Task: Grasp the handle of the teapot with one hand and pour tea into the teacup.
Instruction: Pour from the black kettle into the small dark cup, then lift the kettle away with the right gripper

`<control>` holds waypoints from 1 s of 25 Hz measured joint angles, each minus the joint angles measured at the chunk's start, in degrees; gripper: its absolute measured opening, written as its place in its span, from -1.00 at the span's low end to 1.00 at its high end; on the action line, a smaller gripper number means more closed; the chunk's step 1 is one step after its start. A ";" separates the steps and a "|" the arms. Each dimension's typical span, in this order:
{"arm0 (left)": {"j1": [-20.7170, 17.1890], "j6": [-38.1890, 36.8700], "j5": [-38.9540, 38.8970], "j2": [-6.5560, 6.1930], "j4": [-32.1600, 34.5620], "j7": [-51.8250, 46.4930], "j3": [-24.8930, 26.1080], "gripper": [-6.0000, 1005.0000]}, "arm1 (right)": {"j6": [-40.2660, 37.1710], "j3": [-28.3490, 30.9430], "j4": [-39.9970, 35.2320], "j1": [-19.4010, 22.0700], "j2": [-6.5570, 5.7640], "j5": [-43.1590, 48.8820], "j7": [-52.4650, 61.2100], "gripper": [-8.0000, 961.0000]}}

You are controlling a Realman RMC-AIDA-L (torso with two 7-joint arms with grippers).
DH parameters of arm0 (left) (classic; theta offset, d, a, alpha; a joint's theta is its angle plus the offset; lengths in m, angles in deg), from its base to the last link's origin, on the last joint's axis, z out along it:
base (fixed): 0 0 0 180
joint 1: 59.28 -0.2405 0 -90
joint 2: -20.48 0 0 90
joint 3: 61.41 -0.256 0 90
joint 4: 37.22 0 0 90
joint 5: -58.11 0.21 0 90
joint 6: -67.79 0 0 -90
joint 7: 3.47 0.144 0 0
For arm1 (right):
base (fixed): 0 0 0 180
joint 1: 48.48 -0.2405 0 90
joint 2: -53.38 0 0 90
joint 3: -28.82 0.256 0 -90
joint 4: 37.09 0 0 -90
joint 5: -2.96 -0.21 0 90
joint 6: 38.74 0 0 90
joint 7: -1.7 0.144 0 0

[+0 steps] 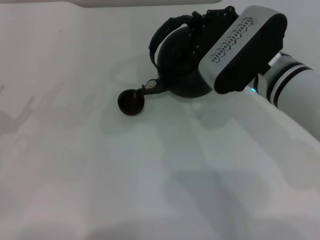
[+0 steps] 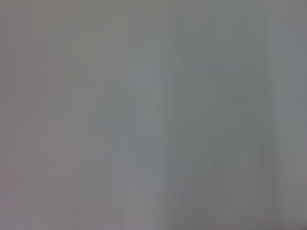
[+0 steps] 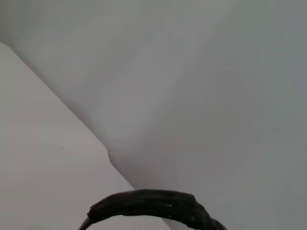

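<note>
The dark round teapot [image 1: 177,70] is tipped toward the robot's left in the head view. Its short spout [image 1: 150,87], marked by a pale metallic spot, sits right at the rim of the tiny dark teacup [image 1: 131,102]. The teacup stands on the white table [image 1: 125,175]. My right gripper [image 1: 202,22] is above the pot and shut on the thick black arched handle [image 1: 159,37]. The wrist housing covers the pot's right side. A piece of the corded handle [image 3: 148,203] shows close up in the right wrist view. My left gripper is out of view.
My right forearm [image 1: 295,85] reaches in from the right edge of the head view. A pale strip [image 1: 150,2] runs along the table's far edge. The left wrist view shows only a plain grey surface.
</note>
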 joint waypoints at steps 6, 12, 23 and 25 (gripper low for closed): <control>0.10 0.32 0.00 0.00 -0.05 0.00 0.00 0.74 | 1.89 -0.93 -0.60 -0.19 0.00 0.68 -1.02 -0.73; 0.34 0.79 0.10 0.00 -0.09 0.00 0.00 0.74 | 3.00 -1.59 -0.85 -0.24 0.00 0.88 -2.06 -0.74; 0.53 1.36 0.35 0.00 -0.10 0.01 0.00 0.74 | 6.12 -3.31 -1.35 -0.60 0.00 1.98 -2.82 -0.74; 0.56 1.36 0.35 0.00 -0.09 0.04 0.00 0.74 | 7.08 -3.85 -1.39 -0.71 0.00 2.64 -2.86 -0.74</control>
